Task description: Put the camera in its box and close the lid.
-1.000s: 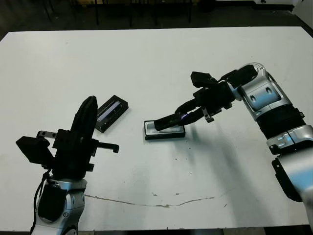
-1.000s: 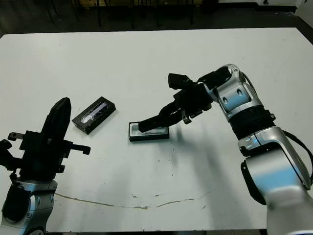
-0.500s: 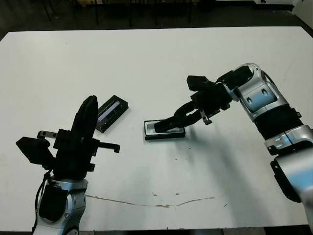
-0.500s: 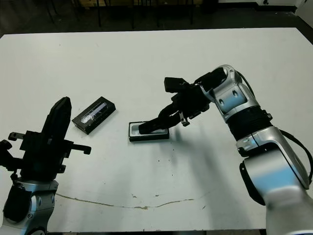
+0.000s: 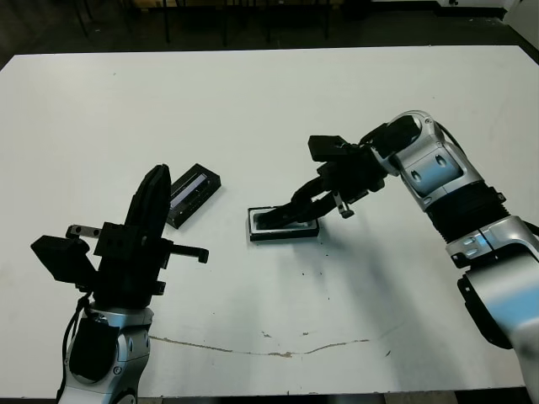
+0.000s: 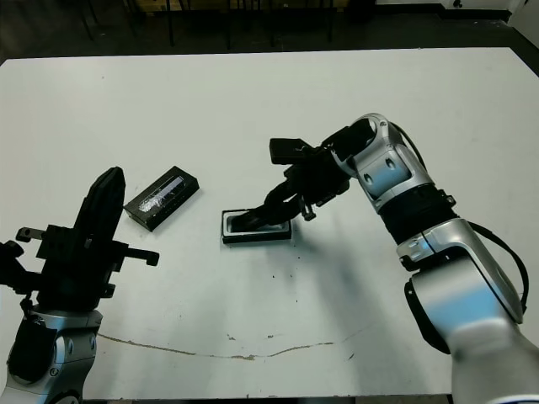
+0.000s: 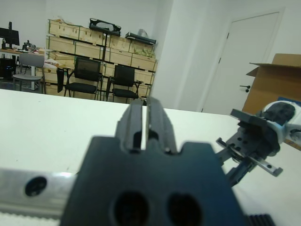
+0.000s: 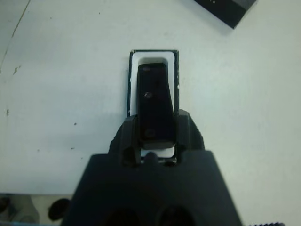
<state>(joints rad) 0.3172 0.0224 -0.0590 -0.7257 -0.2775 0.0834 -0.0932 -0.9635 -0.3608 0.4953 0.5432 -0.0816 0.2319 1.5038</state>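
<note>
The slim black camera (image 8: pixel 154 101) is clamped between the fingers (image 8: pixel 184 131) of my right gripper (image 5: pixel 280 218), which is shut on it. It lies lengthwise inside the box (image 5: pixel 286 233), its far end down against the white lining (image 8: pixel 154 58). The box stands at the table's middle. To its left lies the lid (image 5: pixel 194 194), black with a shiny strip, set at an angle. My left gripper (image 5: pixel 154 175) is held up above the table near the lid, shut and holding nothing; its fingertips (image 7: pixel 145 107) nearly touch.
A thin brown crack line (image 5: pixel 269 349) runs along the white table near the front edge. In the left wrist view, chairs (image 7: pixel 88 77), stacked crates and a cardboard box (image 7: pixel 277 77) stand beyond the table.
My right arm has reached further left and lower, bringing the camera down into the box. The left arm and the lid have stayed in place.
</note>
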